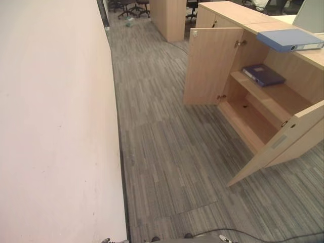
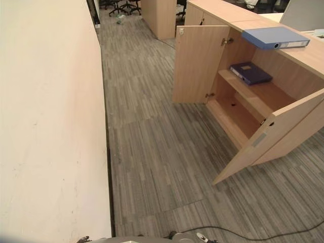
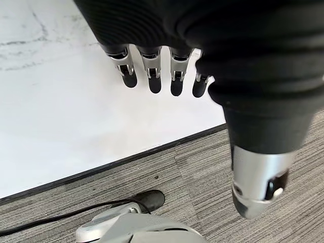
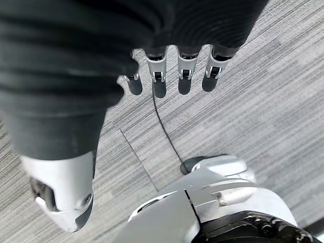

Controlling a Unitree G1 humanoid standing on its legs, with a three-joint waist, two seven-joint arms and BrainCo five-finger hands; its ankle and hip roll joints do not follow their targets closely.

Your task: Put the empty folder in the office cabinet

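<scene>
A light blue folder [image 1: 288, 39] lies flat on top of the open wooden office cabinet [image 1: 212, 66], well apart from both hands. A dark blue folder [image 1: 263, 74] rests on the cabinet's upper shelf. The left hand [image 3: 162, 76] and right hand [image 4: 172, 76] hang with relaxed fingers, holding nothing, above grey carpet [image 1: 167, 152].

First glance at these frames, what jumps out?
The wooden office cabinet at the right, both doors swung wide, with a dark blue folder lying flat on its upper shelf. A light blue folder lies on the cabinet's top, just above. The long pale wall runs down the left side, and both hands, the left hand and the right hand, hang open and empty over the grey carpet.
</scene>
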